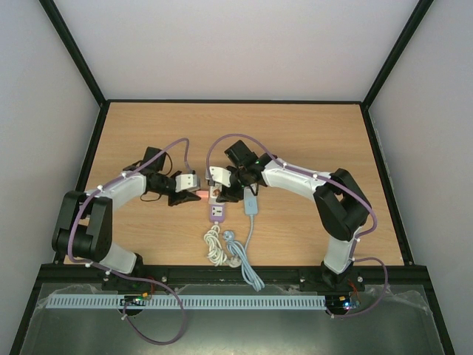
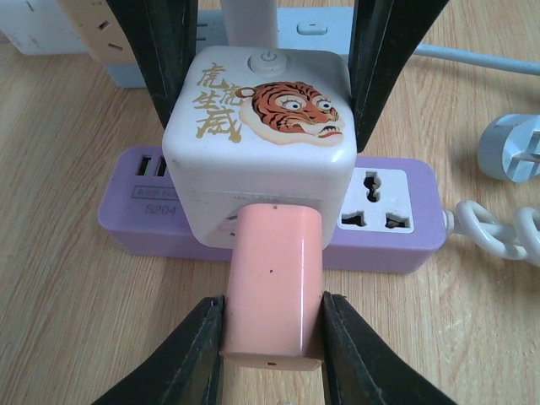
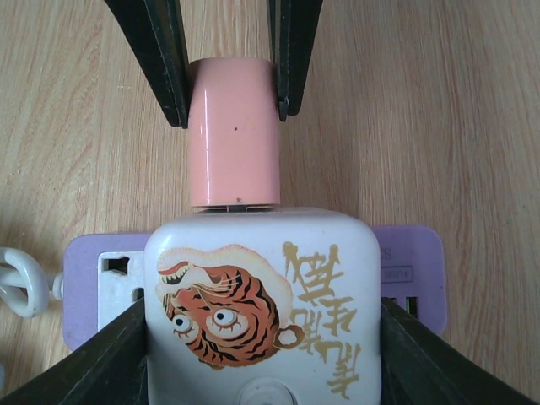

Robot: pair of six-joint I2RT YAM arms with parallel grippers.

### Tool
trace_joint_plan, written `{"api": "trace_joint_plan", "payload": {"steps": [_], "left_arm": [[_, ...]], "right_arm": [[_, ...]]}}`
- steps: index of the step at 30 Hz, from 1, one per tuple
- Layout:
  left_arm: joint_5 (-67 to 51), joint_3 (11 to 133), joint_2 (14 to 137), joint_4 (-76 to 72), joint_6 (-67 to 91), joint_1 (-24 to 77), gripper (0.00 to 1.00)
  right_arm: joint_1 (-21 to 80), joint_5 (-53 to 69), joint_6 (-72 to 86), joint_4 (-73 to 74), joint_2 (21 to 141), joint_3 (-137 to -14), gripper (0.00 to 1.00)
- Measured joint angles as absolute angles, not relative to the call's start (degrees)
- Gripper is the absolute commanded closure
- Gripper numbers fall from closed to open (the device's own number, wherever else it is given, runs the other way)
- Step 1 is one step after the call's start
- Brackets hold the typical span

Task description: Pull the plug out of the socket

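Left fingers (image 2: 198,354) pinch pink rectangular plug (image 2: 272,287) by its side edges; right fingers (image 3: 118,363) clamp white tiger-print cube socket (image 3: 261,295); wooden table (image 3: 422,101) stretches behind left fingers.

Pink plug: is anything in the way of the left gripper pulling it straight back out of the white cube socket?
Nothing visible does. The left gripper is shut on the pink plug, the right gripper grips the white cube socket, and the right wrist view shows only bare table behind the plug.
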State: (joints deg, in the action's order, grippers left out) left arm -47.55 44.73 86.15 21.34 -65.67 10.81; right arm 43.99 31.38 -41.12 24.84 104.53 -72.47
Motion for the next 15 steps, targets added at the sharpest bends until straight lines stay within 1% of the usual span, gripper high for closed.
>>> {"api": "trace_joint_plan", "payload": {"steps": [3, 8, 15], "left_arm": [[-48.14, 45.06, 86.35, 22.50, -66.32, 10.39, 0.89], [-46.48, 45.04, 86.17, 20.82, -63.81, 13.56, 0.90], [-49.78, 45.39, 86.91, 23.77, -65.71, 9.32, 0.89]], "right_arm": [[44.27, 31.27, -41.12, 24.40, 104.62, -72.47, 0.93], [44.07, 31.48, -41.17, 25.56, 104.44, -72.47, 0.93], [44.36, 31.70, -41.12, 24.36, 104.60, -72.44, 0.93]]}}
